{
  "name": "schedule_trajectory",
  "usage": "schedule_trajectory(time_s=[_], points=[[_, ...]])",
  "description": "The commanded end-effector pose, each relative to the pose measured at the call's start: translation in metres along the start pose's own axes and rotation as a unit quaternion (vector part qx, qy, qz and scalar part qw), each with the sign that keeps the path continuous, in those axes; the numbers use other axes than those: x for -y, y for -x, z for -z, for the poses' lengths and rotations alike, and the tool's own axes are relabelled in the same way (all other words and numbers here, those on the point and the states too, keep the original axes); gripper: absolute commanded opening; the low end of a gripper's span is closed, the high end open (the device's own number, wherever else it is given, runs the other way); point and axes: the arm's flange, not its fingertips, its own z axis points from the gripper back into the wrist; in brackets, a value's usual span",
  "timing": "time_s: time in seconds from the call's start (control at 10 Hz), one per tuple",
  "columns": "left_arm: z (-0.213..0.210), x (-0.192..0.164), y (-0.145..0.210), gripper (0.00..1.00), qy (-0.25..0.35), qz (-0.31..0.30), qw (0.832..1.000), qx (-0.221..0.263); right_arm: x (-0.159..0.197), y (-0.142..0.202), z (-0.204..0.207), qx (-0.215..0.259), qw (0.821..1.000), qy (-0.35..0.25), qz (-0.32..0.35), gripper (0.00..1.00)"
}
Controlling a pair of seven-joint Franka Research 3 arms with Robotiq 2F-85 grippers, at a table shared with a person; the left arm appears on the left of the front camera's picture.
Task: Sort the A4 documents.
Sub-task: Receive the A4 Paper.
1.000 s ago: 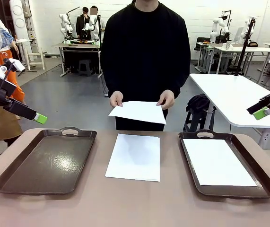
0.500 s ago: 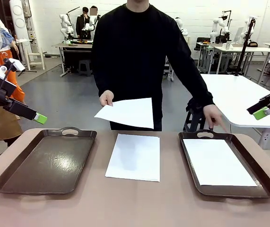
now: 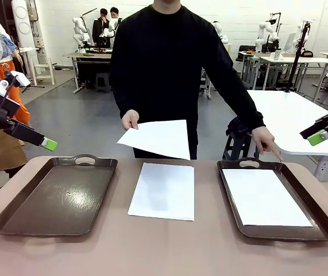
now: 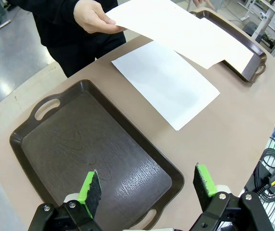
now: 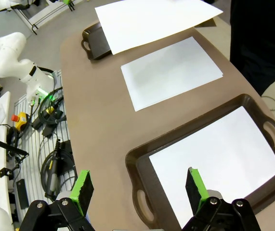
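A second ago the person held the held sheet (image 3: 158, 138) with both hands. Now one hand (image 3: 130, 119) holds it by a corner, and the other hand (image 3: 265, 141) points down at the right tray (image 3: 313, 207). Your grippers have not moved. The left gripper (image 4: 147, 186) looks down on the left tray (image 4: 79, 139), and the right gripper (image 5: 139, 185) on the right tray.

In the front view you see one green pad of each. The wrist views show both pads, wide apart, with nothing between them.

The held sheet is in the air over the far edge of the surface (image 3: 164, 247), a bit tilted, long side going left to right. The middle sheet (image 3: 164, 191) lies flat between the trays, and the tray sheet (image 3: 264, 198) lies in the right tray — both with long sides running from you to the person.
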Motion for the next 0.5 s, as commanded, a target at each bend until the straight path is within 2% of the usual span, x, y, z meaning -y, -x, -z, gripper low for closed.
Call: schedule_trajectory(time_s=[0.0,0.4], points=[[0.0002,-0.0029,0.0015,1.00,0.007,0.003,1.000,0.004,-0.0002,-0.0011,0.0023,-0.002,1.000,-0.001,-0.001,1.00],[0.0002,-0.0029,0.0015,1.00,0.007,0.003,1.000,0.004,0.0000,0.0000,0.0000,0.000,1.000,0.000,0.000,1.00]])
